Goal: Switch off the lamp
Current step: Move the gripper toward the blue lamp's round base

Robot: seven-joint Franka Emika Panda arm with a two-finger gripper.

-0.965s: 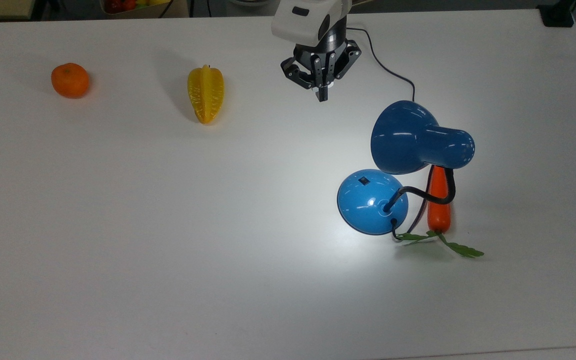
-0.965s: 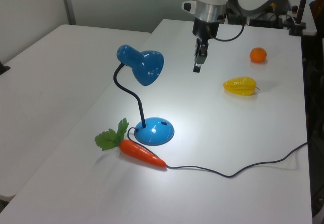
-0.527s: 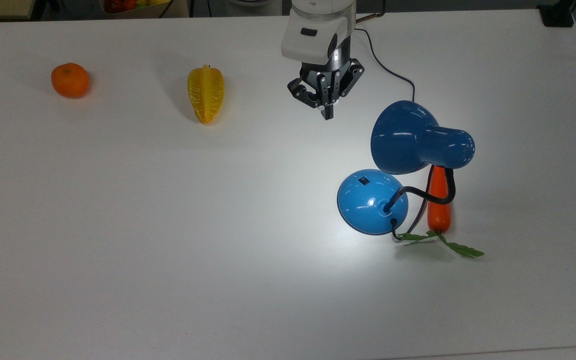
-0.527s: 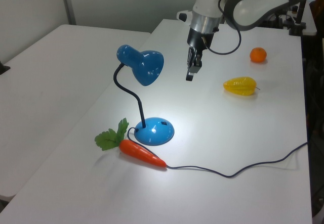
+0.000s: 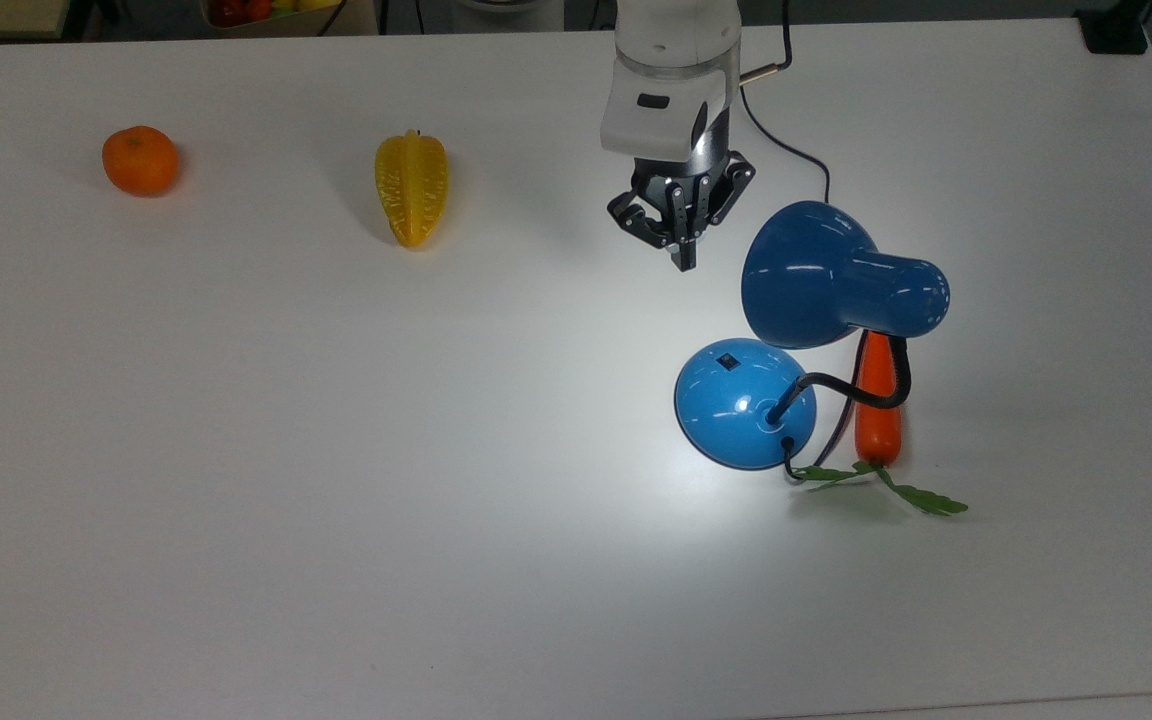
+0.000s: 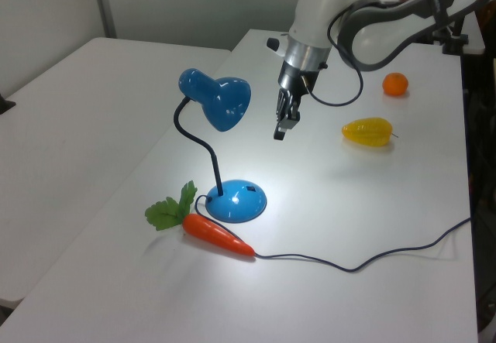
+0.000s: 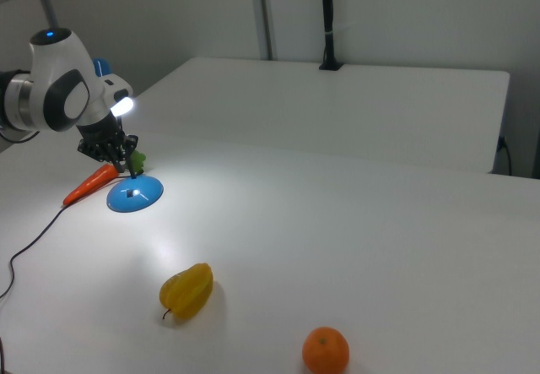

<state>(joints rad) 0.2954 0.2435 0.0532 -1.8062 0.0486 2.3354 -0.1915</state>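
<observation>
The blue lamp is lit and throws a bright pool on the white table. Its bell shade [image 5: 816, 275] hangs on a black gooseneck over the round base [image 5: 744, 402], which carries a small black switch [image 5: 728, 361]. My gripper [image 5: 684, 262] points down with fingers together, holding nothing. It hovers just left of the shade in the top view, above and behind the base. In the left view, the gripper [image 6: 279, 132] is right of the shade [image 6: 221, 99] and well above the base [image 6: 237, 200]. In the right view, the gripper [image 7: 131, 167] hangs over the base [image 7: 135, 194].
A toy carrot [image 5: 878, 410] with green leaves lies beside the lamp base, under the gooseneck. The lamp's black cord [image 6: 364, 262] trails across the table. A yellow starfruit [image 5: 411, 188] and an orange [image 5: 140, 160] sit toward the top view's left.
My gripper has moved toward the lamp, down and to the right in the top view, and lower in the left view. Its fingers stay together. The lamp stays lit.
</observation>
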